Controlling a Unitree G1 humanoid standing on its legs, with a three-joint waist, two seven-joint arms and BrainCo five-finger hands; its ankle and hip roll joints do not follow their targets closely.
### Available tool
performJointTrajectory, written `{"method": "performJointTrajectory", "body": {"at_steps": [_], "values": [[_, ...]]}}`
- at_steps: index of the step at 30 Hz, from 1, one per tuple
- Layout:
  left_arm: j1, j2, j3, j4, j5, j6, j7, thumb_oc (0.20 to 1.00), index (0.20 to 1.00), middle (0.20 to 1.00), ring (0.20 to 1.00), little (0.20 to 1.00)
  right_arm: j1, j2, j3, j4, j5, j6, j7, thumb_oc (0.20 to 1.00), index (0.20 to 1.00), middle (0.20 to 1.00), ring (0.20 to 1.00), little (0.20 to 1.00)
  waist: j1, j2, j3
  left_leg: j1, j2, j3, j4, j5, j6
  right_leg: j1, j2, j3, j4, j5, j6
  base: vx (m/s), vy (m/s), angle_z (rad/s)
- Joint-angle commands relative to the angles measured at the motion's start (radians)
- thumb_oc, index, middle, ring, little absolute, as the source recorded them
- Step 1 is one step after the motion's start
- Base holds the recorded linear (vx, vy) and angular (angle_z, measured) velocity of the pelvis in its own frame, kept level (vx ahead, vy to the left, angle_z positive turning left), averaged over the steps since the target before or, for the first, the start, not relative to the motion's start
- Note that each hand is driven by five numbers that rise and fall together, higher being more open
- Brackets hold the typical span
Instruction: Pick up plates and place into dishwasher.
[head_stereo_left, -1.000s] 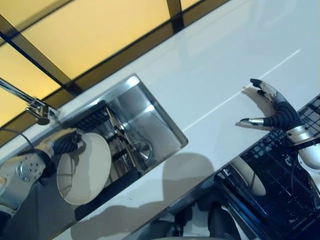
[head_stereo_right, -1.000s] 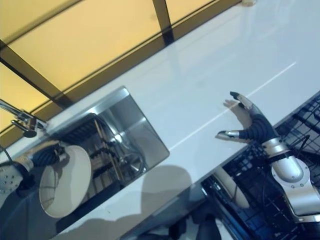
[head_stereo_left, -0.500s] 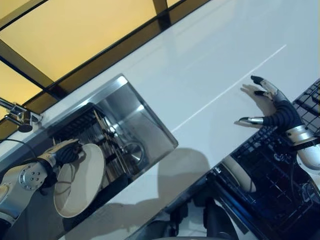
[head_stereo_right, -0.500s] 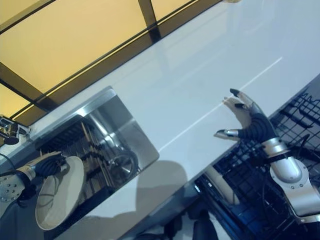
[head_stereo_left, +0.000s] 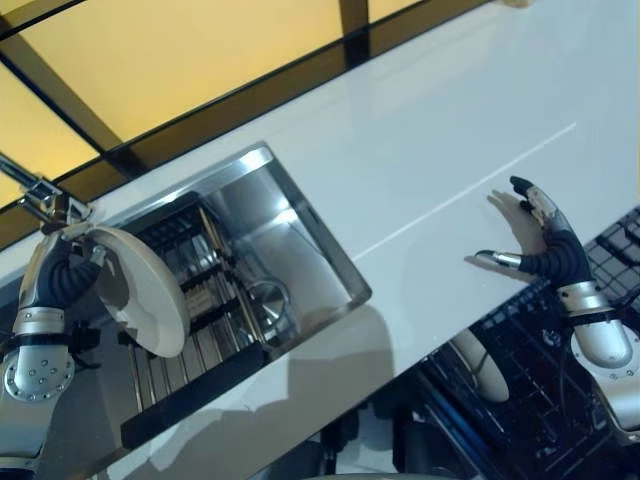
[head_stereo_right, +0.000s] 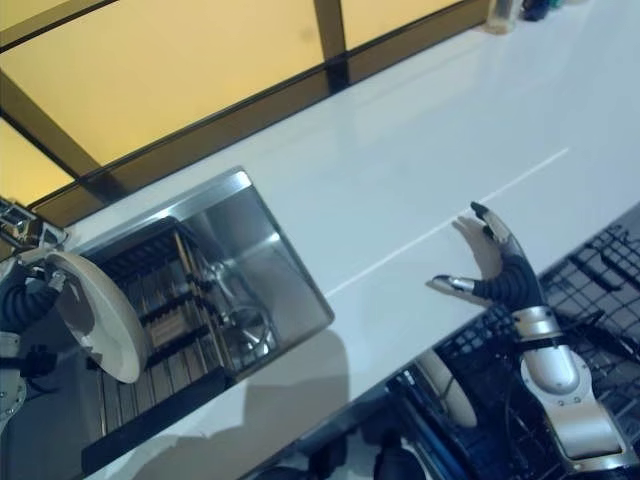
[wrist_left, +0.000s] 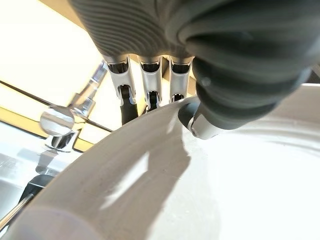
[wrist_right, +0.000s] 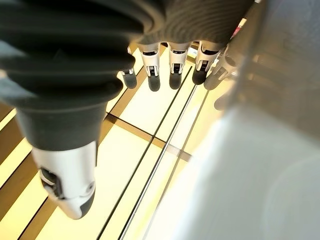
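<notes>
Left robot hand (head_stereo_left: 62, 278) is seen at the left edge of the left eye view, its fingers curled over the rim of a cream plate (head_stereo_left: 140, 290), which is held upright on edge above the steel sink (head_stereo_left: 290, 235). A wire rack (head_stereo_left: 200, 300) is set in the sink, and a chrome tap (head_stereo_left: 40, 195) stands just behind the held plate. The right robot hand (head_stereo_left: 535, 240) is spread above the white worktop (head_stereo_left: 420, 140) near its front edge, fingers straight and thumb apart, with nothing in it. Below it the dark dishwasher rack (head_stereo_left: 540, 360) is pulled out, and a second plate (head_stereo_left: 480, 365) stands on edge in it.

In the right eye view the same layout is repeated (from slightly to one side): the plate (head_stereo_right: 100, 315) is gripped over the sink (head_stereo_right: 250, 260), and the right robot hand (head_stereo_right: 500, 270) is open over the worktop edge.

In the left wrist view, the fingers (wrist_left: 150, 85) are hooked over the plate rim (wrist_left: 150, 165) and the thumb is pressed on its near face; the tap (wrist_left: 65, 125) is seen past them.

In the right wrist view, the fingers (wrist_right: 170, 65) are extended and hold nothing.
</notes>
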Motion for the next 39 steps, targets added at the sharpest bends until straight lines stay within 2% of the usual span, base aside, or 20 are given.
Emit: {"method": "performJointTrajectory", "body": {"at_steps": [1, 7, 18, 25, 32, 35, 39], "values": [[-0.002, 0.036, 0.084, -0.078, -0.140, -0.034, -0.028, 0.200, 0.200, 0.200, 0.200, 0.200, 0.008, 0.037, 0.095, -0.013, -0.034, 0.019, 0.003, 1.000, 1.000, 1.000, 1.000, 1.000, 0.046, -0.047, -0.059, -0.021, -0.072, -0.043, 0.029, -0.061, 0.060, 0.169, -0.002, -0.021, -0.272, 0.064, 0.088, 0.03, -0.074, 0.11], [-0.042, -0.036, 0.084, -0.132, -0.310, -0.048, -0.066, 0.200, 0.200, 0.200, 0.200, 0.200, -0.020, 0.078, 0.125, -0.026, -0.067, 0.025, -0.012, 1.000, 1.000, 1.000, 1.000, 1.000, 0.057, -0.054, -0.088, 0.008, -0.065, -0.055, 0.009, -0.062, 0.051, 0.207, 0.002, -0.026, -0.292, 0.056, 0.085, 0.00, -0.060, 0.04], [-0.133, -0.084, 0.003, -0.201, -0.352, -0.019, -0.105, 0.200, 0.200, 0.200, 0.200, 0.200, -0.162, 0.072, 0.171, -0.095, 0.062, -0.010, -0.004, 1.000, 1.000, 1.000, 1.000, 1.000, 0.093, -0.075, -0.135, 0.035, -0.060, -0.081, -0.022, -0.052, 0.038, 0.260, 0.008, -0.054, -0.335, 0.062, 0.081, -0.02, -0.071, 0.05], [-0.191, -0.101, -0.033, -0.195, -0.372, 0.000, -0.131, 0.200, 0.200, 0.200, 0.200, 0.200, -0.298, 0.073, 0.189, -0.146, 0.127, -0.027, 0.066, 1.000, 1.000, 1.000, 1.000, 1.000, 0.114, -0.092, -0.164, 0.049, -0.060, -0.091, -0.029, -0.053, 0.040, 0.286, 0.015, -0.068, -0.352, 0.067, 0.076, -0.02, -0.070, 0.10], [-0.277, -0.125, -0.094, -0.187, -0.428, 0.027, -0.105, 0.200, 0.200, 0.200, 0.200, 0.200, -0.429, 0.100, 0.266, -0.204, 0.124, 0.030, 0.107, 1.000, 1.000, 1.000, 1.000, 1.000, 0.121, -0.100, -0.182, 0.060, -0.062, -0.100, -0.040, -0.045, 0.040, 0.305, 0.018, -0.075, -0.365, 0.073, 0.073, -0.04, -0.040, 0.09], [-0.343, -0.162, -0.167, -0.190, -0.442, 0.033, -0.073, 0.200, 0.200, 0.200, 0.200, 0.200, -0.491, 0.136, 0.342, -0.200, 0.121, 0.080, 0.116, 1.000, 1.000, 1.000, 1.000, 1.000, 0.124, -0.105, -0.188, 0.065, -0.064, -0.103, -0.041, -0.043, 0.039, 0.315, 0.018, -0.080, -0.371, 0.075, 0.071, -0.03, -0.024, 0.08], [-0.412, -0.208, -0.247, -0.194, -0.445, 0.034, -0.013, 0.200, 0.200, 0.200, 0.200, 0.200, -0.546, 0.184, 0.426, -0.168, 0.108, 0.110, 0.117, 1.000, 1.000, 1.000, 1.000, 1.000, 0.125, -0.109, -0.192, 0.073, -0.063, -0.102, -0.045, -0.041, 0.039, 0.324, 0.019, -0.087, -0.378, 0.078, 0.069, -0.01, -0.004, 0.01]]}}
